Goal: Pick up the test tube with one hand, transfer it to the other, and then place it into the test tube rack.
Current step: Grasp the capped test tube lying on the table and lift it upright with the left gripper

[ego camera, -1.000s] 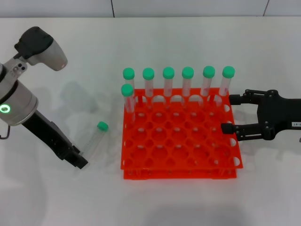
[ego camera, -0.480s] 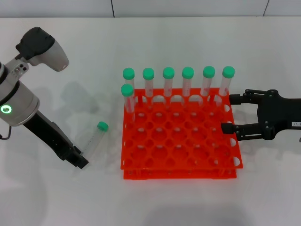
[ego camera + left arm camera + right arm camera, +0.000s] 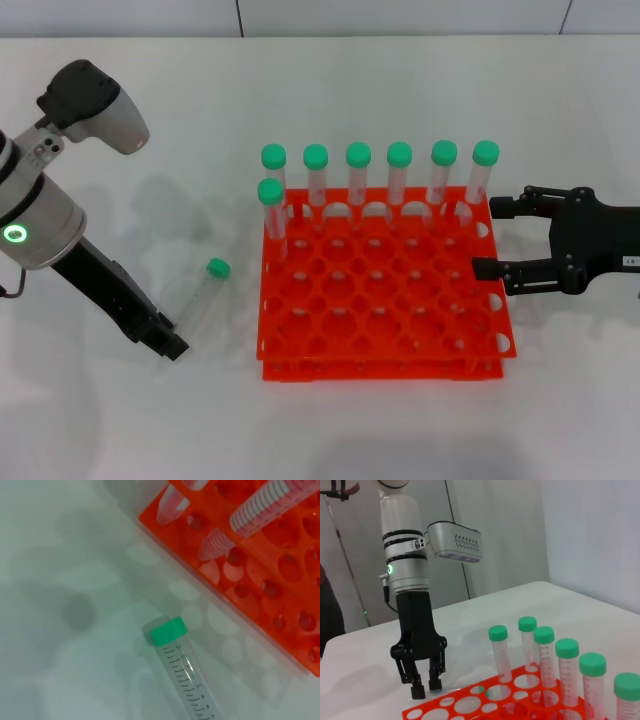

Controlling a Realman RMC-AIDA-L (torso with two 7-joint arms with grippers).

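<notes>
This looks like a laboratory or a robot test bench set up as one. A plain white surface [image 3: 400,440] fills the frame, and at its centre sits a bright orange test tube rack [image 3: 385,300] with seven green-capped graduated tubes [image 3: 400,185] standing in its upper rows. Another such test tube [image 3: 200,295] lies left of centre. Bare white wall panels [image 3: 590,535] stand behind, and robot arms [image 3: 405,560] reach in from both sides.

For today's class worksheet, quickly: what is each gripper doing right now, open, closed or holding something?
Left gripper: jaws open, empty, at the bottom end of the loose test tube lying on the table.
Right gripper: jaws open, empty, beside the test tube rack.
</notes>
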